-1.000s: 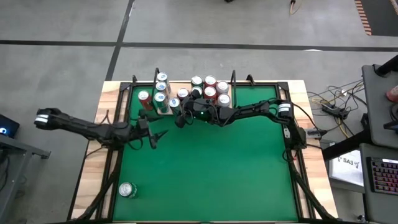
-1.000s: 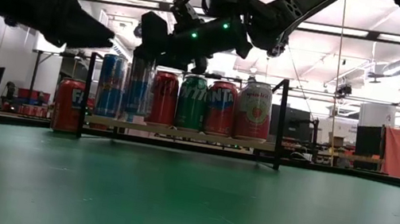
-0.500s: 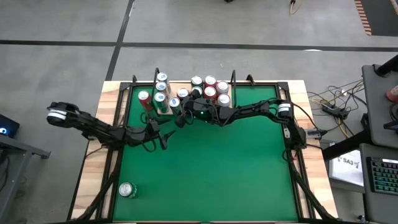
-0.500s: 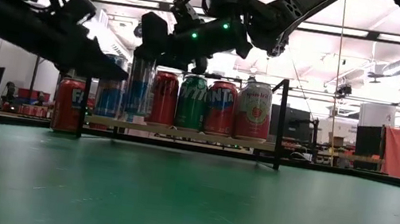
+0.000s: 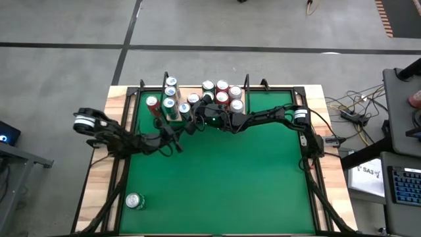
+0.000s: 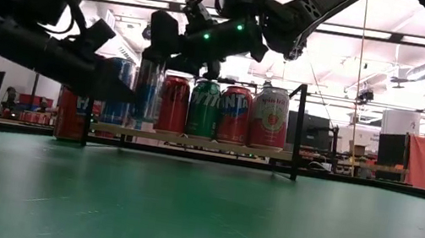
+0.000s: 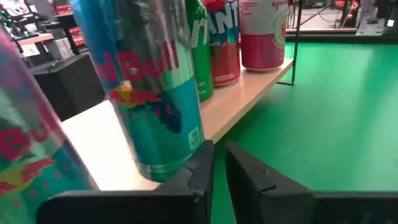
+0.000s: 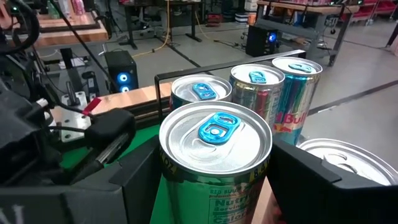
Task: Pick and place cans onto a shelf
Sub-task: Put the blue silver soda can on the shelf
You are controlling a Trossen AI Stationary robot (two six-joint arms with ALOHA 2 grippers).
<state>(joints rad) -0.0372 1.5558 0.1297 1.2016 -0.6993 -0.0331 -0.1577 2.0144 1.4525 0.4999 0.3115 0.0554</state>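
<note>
A row of cans (image 6: 218, 111) stands on the light-wood shelf (image 6: 192, 141) at the table's far edge. My right gripper (image 5: 189, 117) reaches in from the right and is shut on a slim teal-and-silver can (image 8: 214, 134) at the row's left end. My left gripper (image 7: 219, 165) hovers low, just in front of the shelf's left part, near a teal can (image 7: 155, 93). Its fingers are shut on nothing. A red can (image 6: 73, 110) stands on the table left of the shelf. Another can (image 5: 135, 201) sits at the table's near left. My right gripper pinches the slim can between its two fingers, one on either side of its upper wall (image 8: 168, 186) just under the rim. The fingers (image 8: 311, 180) come in about level from the table's right side. The can is upright, and its lower end (image 6: 141, 125) hangs a little above the shelf board.
Thin black wire uprights (image 6: 297, 132) stand at the shelf's ends. The green table top (image 5: 237, 178) has a black border (image 5: 108, 125). Benches and gear fill the room beyond the far edge.
My left gripper has sunk and moved toward the shelf and the table's right, its arm folding in behind it. Its fingers have shut with nothing between them. My right gripper and its can have kept still.
</note>
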